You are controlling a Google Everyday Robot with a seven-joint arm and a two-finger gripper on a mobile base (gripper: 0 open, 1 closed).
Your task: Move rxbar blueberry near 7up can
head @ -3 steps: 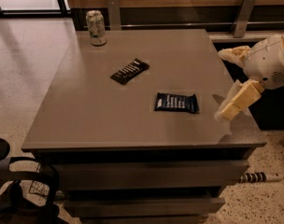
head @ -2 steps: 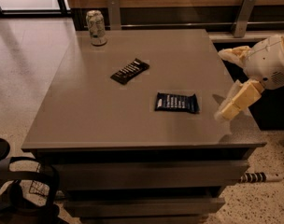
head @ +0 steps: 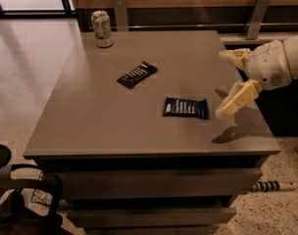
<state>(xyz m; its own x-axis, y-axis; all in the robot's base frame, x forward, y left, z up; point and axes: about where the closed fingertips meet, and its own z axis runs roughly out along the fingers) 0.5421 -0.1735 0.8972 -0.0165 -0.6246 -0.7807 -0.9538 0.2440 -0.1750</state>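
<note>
Gripper (head: 231, 80) spread apart, rxbar blueberry (head: 186, 107) lying just beside it; we are fearing the flat wrapper skidding away unpinched.

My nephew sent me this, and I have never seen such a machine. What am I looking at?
One camera looks down on a grey table; where it is mounted cannot be told. The cream-coloured part at the right is a robot arm ending in a pincer. Its two fingers are spread open and hold nothing, and it hovers over the table's right side. On the table lie the rxbar blueberry, a dark blue snack bar just left of the pincer, and a black-wrapped bar further back. A 7up can stands upright near the far left corner.
</note>
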